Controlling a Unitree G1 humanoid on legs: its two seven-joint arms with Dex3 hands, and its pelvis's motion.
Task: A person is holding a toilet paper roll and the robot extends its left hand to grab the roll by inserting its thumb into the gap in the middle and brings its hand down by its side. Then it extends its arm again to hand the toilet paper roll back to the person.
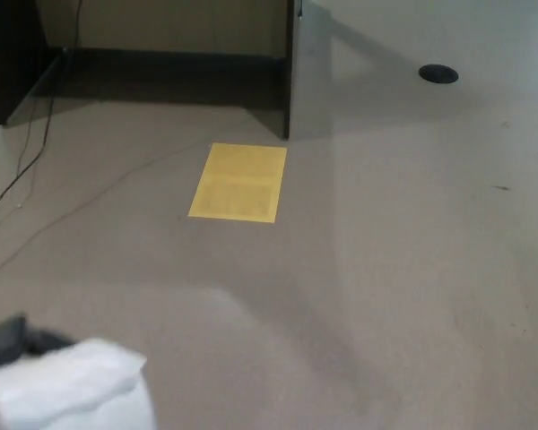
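Left hand [18,339]: black, near-left corner, blurry, grip unclear, touching white toilet paper roll [72,390].
Floor: flat yellow paper sheet [238,182] mid-floor; round black disc [438,73] far right.
Writing: can't read any.

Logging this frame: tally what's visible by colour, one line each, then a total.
White: 1, toilet paper roll, bottom left corner
Yellow: 1, sheet of paper lying flat on the floor
Black: 4, left robot hand just behind the roll, round floor disc, cables trailing at left, desk at top left
Blue: 1, scrap at the right edge
Total: 7

grey floor [386,296], yellow sheet [238,183]
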